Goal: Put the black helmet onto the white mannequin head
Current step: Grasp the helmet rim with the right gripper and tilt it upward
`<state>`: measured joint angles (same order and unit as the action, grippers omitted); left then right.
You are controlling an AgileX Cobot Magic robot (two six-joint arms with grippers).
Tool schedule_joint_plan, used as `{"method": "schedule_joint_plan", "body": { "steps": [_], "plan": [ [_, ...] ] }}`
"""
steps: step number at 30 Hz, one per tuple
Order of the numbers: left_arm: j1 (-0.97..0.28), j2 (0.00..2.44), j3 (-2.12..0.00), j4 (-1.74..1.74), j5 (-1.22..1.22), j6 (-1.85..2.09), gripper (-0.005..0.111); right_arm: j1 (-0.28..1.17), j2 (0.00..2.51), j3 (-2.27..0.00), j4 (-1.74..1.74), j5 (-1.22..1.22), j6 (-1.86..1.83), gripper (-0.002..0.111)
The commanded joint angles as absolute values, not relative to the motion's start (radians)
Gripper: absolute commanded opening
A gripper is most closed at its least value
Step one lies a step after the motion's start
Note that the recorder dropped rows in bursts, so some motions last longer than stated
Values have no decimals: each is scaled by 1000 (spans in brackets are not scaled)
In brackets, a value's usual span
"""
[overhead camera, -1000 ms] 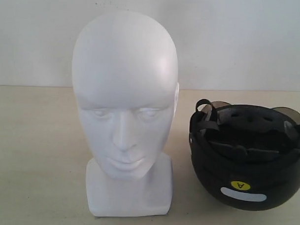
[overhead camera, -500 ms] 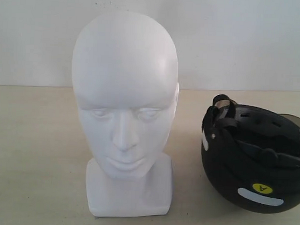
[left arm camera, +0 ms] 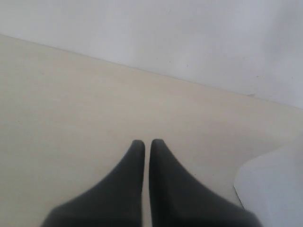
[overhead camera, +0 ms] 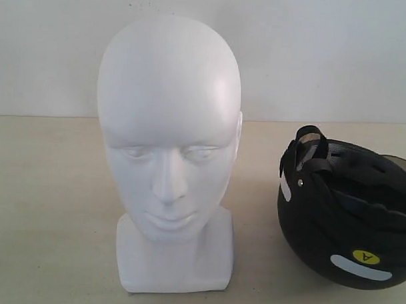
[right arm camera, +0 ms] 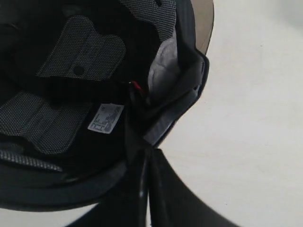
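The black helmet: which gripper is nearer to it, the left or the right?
Right. The right gripper is shut on the rim of the black helmet. The left gripper hangs over the table, with no helmet in its wrist view.

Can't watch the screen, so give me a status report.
Left gripper shut, empty. Right gripper shut on matte black helmet rim, helmet inverted. White mannequin head upright, bare; nothing between them.

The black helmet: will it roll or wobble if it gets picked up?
Probably wobbly: the black helmet lies rounded side down, so it could rock or roll. The shell looks hard, so likely stiff, but its straps stick out loose and may flop.
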<state>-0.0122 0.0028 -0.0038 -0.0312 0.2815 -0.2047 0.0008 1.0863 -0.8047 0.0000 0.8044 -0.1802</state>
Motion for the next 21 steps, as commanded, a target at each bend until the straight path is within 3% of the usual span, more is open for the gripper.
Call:
{"method": "schedule_joint_plan", "body": {
  "steps": [1, 10, 21],
  "plan": [
    [-21, 0, 0, -33, 278, -200, 4, 0, 1108, -800, -6, 822, -194, 0],
    [-21, 0, 0, -33, 278, -200, 4, -1, 1106, -802, 355, 953, -478, 0],
    [-21, 0, 0, -33, 278, -200, 4, 0, 1015, -802, 141, 851, -325, 0]
  ]
}}
